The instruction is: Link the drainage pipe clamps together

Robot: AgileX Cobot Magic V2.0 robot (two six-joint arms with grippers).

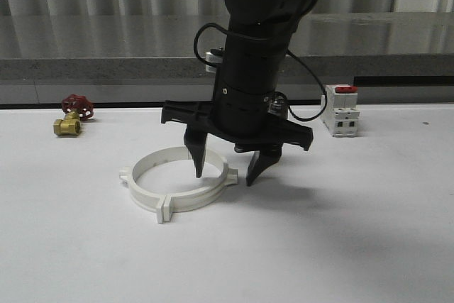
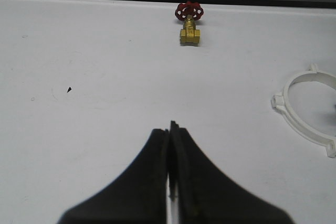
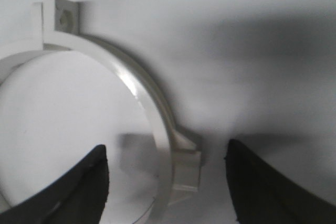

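Note:
The two white drainage pipe clamps [image 1: 186, 202] lie on the white table, closed into one ring with their end tabs [image 1: 162, 212] pressed together. My right gripper [image 1: 224, 177] stands open over the ring's right side, one finger inside the ring and the other outside. In the right wrist view the band and its side ear [image 3: 185, 167] sit between the open fingers [image 3: 89, 182], which grip nothing. My left gripper [image 2: 169, 127] is shut on nothing, well to the left of the ring [image 2: 307, 134].
A brass valve with a red handwheel [image 1: 71, 115] sits at the back left, also in the left wrist view [image 2: 189, 24]. A white boxy switch with a red top [image 1: 340, 109] stands at the back right. A grey ledge runs behind the table.

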